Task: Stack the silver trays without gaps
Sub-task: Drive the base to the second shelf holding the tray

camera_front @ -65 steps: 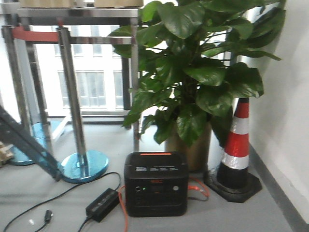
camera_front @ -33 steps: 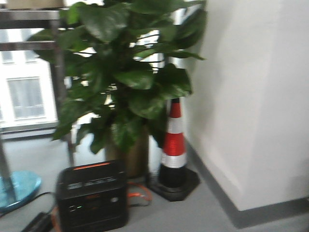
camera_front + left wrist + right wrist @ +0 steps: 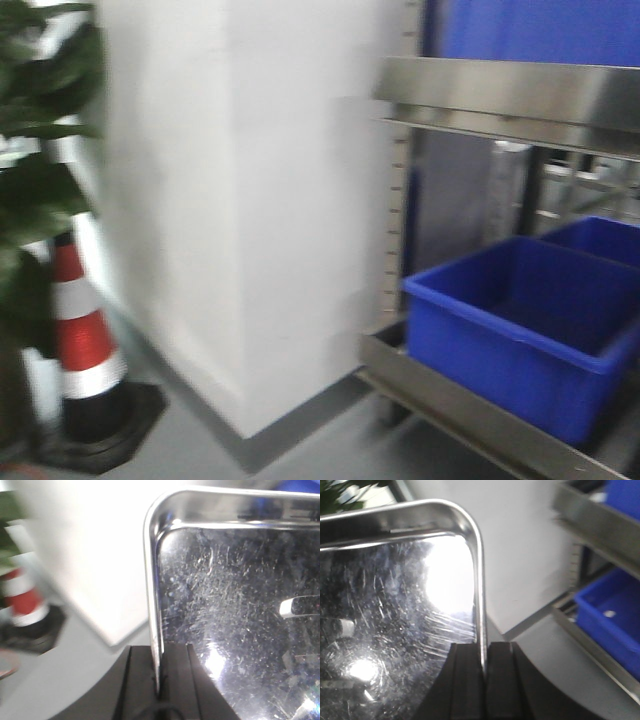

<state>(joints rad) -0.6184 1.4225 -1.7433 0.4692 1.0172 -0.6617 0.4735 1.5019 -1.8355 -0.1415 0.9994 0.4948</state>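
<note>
A silver tray (image 3: 235,605), mirror-shiny and scratched, fills the left wrist view. My left gripper (image 3: 159,655) is shut on its left rim, the black jaws pinching the thin edge. The same kind of silver tray (image 3: 395,605) fills the right wrist view. My right gripper (image 3: 482,652) is shut on its right rim. The tray is held in the air above the grey floor. Neither the tray nor the grippers show in the front view. I cannot tell whether more than one tray is held.
A white wall corner (image 3: 250,220) stands ahead. To its right a steel shelf rack (image 3: 510,95) holds blue crates (image 3: 520,330) on its lower shelf. A red and white cone (image 3: 85,350) and a plant (image 3: 35,120) are at the left.
The front view has swung right: the plant and cone slid left, the black power station went out of view, the white wall corner moved to the middle, and the steel rack with blue crates came into view.
</note>
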